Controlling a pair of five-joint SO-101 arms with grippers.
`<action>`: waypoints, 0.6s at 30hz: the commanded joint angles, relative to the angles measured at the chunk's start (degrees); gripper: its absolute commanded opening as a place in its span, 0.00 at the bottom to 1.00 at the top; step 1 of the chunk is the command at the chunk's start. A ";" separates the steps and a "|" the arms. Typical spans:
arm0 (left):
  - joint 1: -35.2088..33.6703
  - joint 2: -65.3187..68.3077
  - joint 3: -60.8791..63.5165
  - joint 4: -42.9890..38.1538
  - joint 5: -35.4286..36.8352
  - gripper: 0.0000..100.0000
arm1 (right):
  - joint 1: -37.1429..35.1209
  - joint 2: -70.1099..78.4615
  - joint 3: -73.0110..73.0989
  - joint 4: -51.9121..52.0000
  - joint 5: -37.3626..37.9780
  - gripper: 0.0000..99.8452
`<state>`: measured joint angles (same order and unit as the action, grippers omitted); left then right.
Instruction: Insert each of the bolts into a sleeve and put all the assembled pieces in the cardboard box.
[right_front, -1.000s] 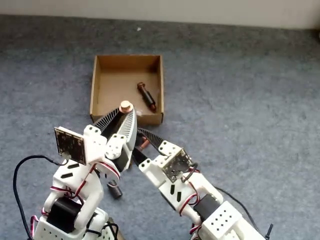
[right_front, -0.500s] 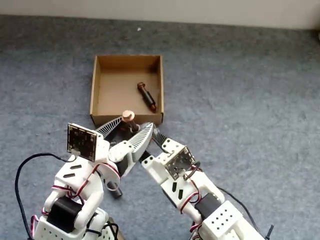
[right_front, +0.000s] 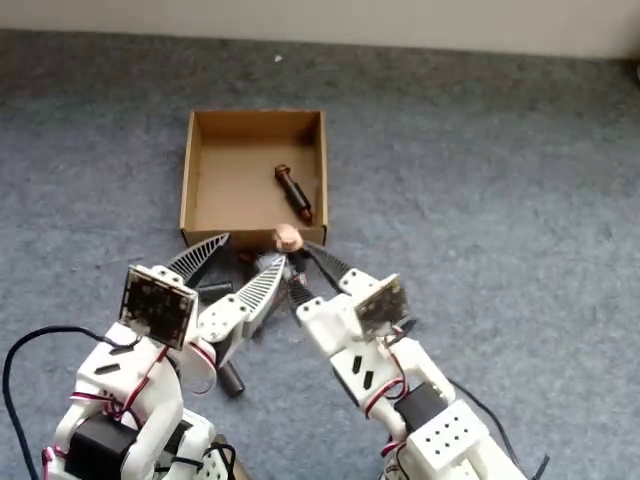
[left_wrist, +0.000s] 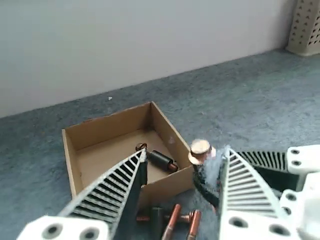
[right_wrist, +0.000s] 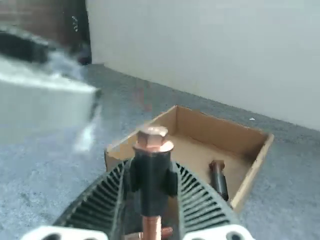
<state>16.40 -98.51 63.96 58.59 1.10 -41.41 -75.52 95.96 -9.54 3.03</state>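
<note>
The left pincer (right_front: 252, 250) has let go of the piece it held a second ago and now gapes wide. The right pincer (right_wrist: 151, 167) is clamped on the sleeve (right_wrist: 150, 182), with the bolt (right_wrist: 153, 138) through it, head up. The box (right_front: 187, 175) lies just beyond its tips, with one finished piece (right_front: 294, 193) inside. The handover looks done, and the drop into the box should come next. Loose bolts (left_wrist: 172, 220) wait below the left pincer.

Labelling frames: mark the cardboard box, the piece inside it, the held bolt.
cardboard box (right_front: 186, 170): high view, left wall.
assembled piece (right_front: 294, 195): high view, mid shaft.
held bolt (right_wrist: 153, 138): right wrist view, copper head.
</note>
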 joint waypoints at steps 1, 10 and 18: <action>-0.57 0.04 -2.15 4.04 -2.73 0.25 | 3.65 -1.01 7.43 -1.01 -5.80 0.00; -10.95 -0.04 -2.33 8.62 -2.64 0.25 | 6.73 -1.01 7.78 -1.01 -5.80 0.00; -32.57 -0.13 6.02 11.60 -2.64 0.25 | 11.56 -0.66 -1.89 23.96 -8.62 0.00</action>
<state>-7.60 -98.59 65.10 70.02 -1.19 -32.09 -75.52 95.96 -1.36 -2.33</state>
